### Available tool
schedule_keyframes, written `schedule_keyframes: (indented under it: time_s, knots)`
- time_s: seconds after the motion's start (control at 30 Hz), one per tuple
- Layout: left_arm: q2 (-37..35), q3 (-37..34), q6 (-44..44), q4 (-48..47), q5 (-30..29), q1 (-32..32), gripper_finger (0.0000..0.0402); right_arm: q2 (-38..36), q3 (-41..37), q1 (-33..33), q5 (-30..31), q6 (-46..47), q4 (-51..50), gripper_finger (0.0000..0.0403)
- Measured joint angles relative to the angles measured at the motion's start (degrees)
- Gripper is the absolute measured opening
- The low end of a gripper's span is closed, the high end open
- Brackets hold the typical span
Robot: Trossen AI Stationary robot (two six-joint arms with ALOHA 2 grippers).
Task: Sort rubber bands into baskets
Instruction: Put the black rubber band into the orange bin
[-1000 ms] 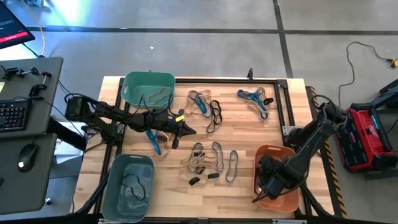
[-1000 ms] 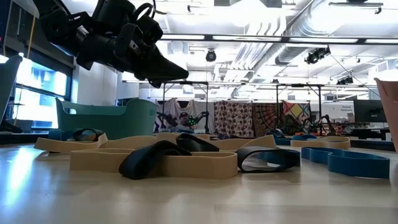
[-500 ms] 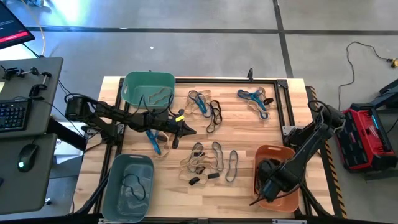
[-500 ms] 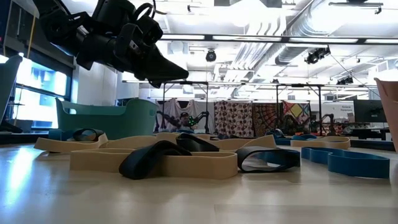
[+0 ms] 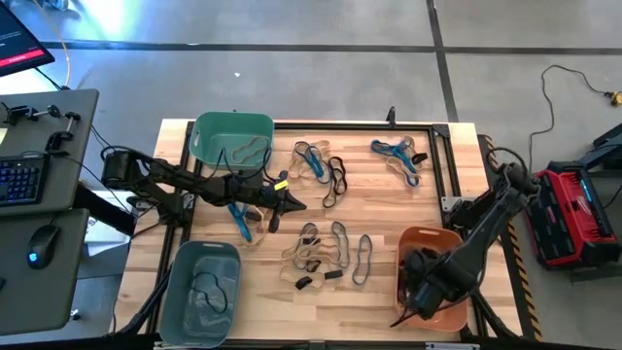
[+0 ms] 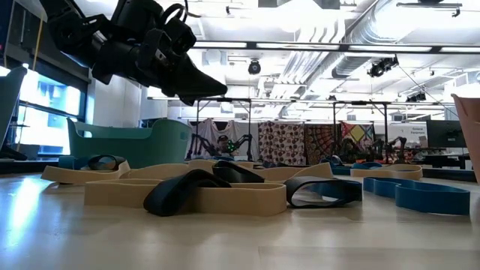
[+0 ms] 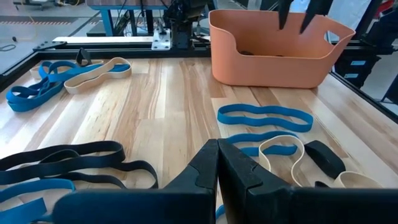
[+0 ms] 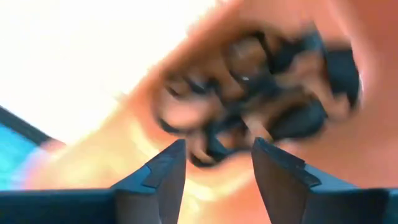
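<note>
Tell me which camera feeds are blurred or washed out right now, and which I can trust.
Right wrist view: heavily smeared, the dark bands in the orange basket are only blobs, with a blown-out white patch. Low view: near bands sharp, ceiling lights glare, the left gripper is a dark silhouette. Left wrist and high views: clear and evenly lit.

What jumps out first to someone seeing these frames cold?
The right hand, fingers apart, points down into the orange basket at the table's right near corner, over dark bands already lying inside. Next, the loose rubber bands strewn mid-table in tan, blue and black. The left hand, shut, hangs over them beside the teal-green basket.
</note>
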Motion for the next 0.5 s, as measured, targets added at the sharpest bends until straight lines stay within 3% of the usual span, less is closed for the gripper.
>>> schedule_keyframes:
  time_s: [0.17, 0.37, 0.5]
  knots:
    - [0.0, 0.0, -0.4, 0.0, 0.0, 0.0, 0.0000, 0.0, 5.2, -2.7, 19.0, -9.9, 2.2, 0.0145]
    - [0.0, 0.0, -0.4, 0.0, 0.0, 0.0, 0.0000, 0.0, 4.5, -10.9, 25.2, -22.4, 4.3, 0.0120]
    - [0.0, 0.0, -0.4, 0.0, 0.0, 0.0, 0.0000, 0.0, 0.7, -19.2, 25.8, -28.4, 5.7, 0.0118]
